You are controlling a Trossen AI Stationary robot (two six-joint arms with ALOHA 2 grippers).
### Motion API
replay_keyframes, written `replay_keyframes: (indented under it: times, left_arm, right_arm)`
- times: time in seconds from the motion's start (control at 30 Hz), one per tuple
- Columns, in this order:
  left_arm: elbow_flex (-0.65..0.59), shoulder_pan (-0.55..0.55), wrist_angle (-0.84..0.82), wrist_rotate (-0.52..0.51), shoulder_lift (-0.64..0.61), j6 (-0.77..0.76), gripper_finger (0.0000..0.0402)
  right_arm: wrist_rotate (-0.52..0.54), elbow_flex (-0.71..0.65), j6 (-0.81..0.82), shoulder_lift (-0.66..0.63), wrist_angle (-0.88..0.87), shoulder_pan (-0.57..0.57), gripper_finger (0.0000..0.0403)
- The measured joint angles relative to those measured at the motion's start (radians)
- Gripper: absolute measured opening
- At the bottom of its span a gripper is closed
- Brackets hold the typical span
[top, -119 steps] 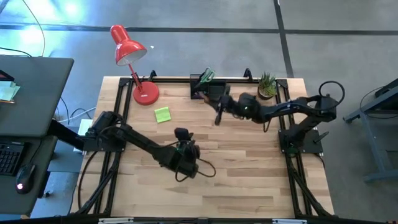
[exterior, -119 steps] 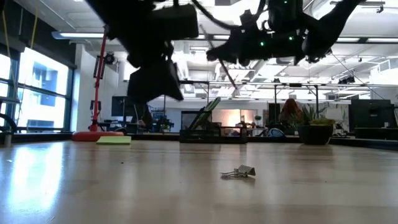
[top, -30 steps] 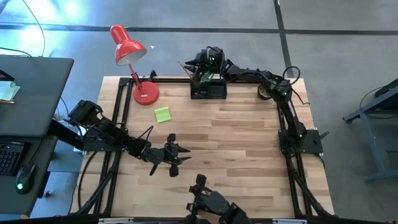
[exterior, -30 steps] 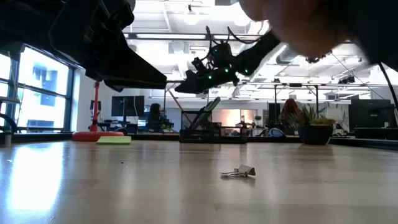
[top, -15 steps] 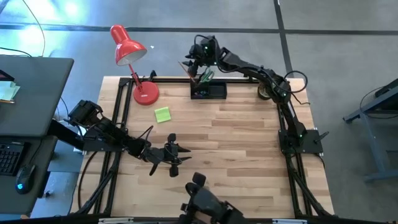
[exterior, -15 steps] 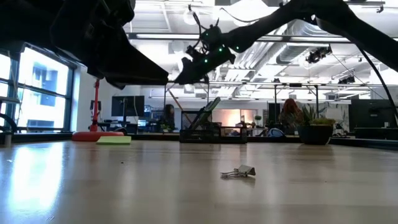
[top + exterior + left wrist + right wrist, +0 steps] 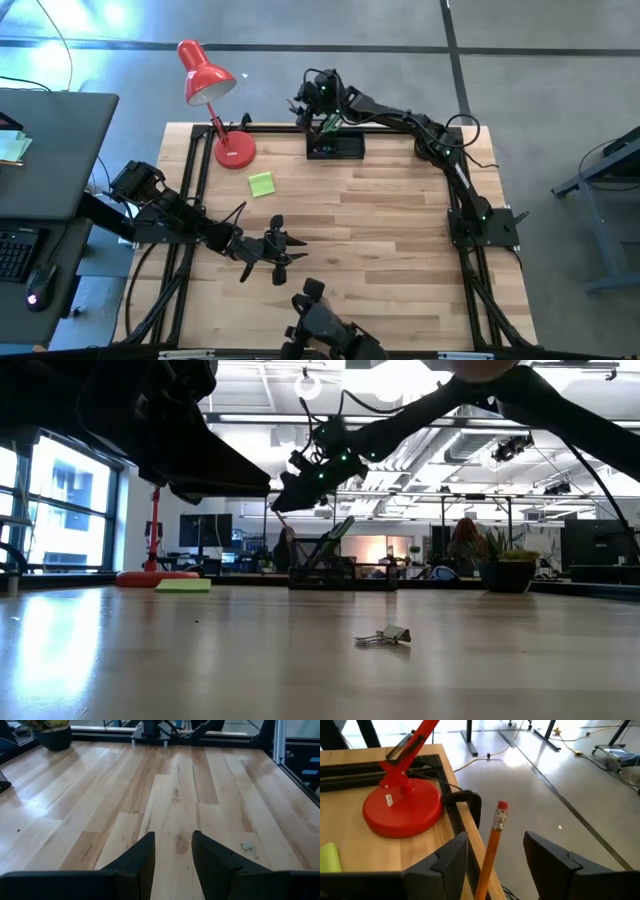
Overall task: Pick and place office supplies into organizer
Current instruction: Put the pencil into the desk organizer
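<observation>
Above the back edge of the table, my right gripper hangs just beyond the black organizer, whose far-left corner lies under my wrist. An orange pencil stands between my fingers, eraser end up; the jaws look spread and I cannot tell whether they grip it. Past my fingertips sit the red lamp base and the table's black frame, with the lime-green sticky-note pad on the wood nearer the table's middle. Green-handled scissors lean in the organizer. My left gripper rests low over the front planks, its jaws narrowly parted and empty, a binder clip just off to one side.
</observation>
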Motion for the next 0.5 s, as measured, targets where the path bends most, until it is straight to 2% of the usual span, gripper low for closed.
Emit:
replay_keyframes:
  times: [0.13, 0.27, 0.37, 0.5]
  left_arm:
    - [0.0, 0.0, 0.0, -0.001, 0.0, 0.001, 0.0113]
    - [0.0, 0.0, 0.0, -0.002, 0.0, 0.003, 0.0113]
    - [0.0, 0.0, -0.001, -0.002, 0.0, 0.002, 0.0113]
    - [0.0, 0.0, -0.003, -0.002, 0.0, 0.003, 0.0113]
  right_arm:
    - [-0.025, 0.0, 0.0, 0.018, 0.033, -0.001, 0.0178]
    - [0.0, -0.002, -0.009, 0.061, 0.029, -0.001, 0.0151]
    - [0.022, -0.002, -0.057, 0.055, 0.032, 0.002, 0.0119]
    - [0.017, -0.001, -0.093, 0.025, 0.015, 0.007, 0.0056]
